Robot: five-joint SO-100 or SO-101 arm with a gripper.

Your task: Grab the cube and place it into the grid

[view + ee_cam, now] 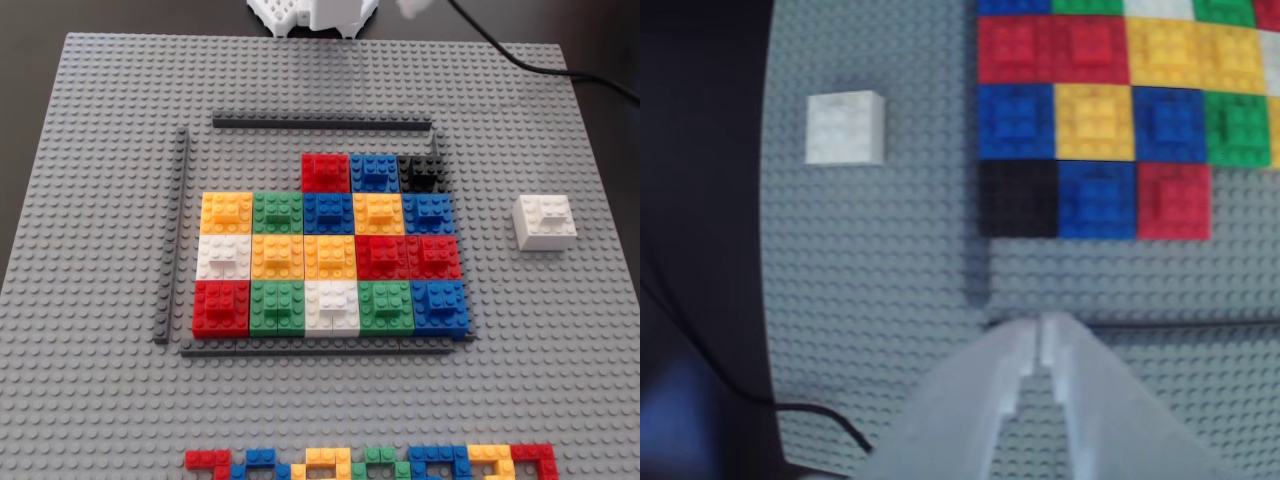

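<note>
Sitting alone at 3 o'clock of the grid (330,255) in the fixed view, white cube (545,221); fingers (1041,335) closed together, empty.

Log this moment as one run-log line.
phase: pre-grasp | gripper: shut, empty, above baseplate | cube: loose, right of grid in fixed view | top row: two left cells empty
</note>
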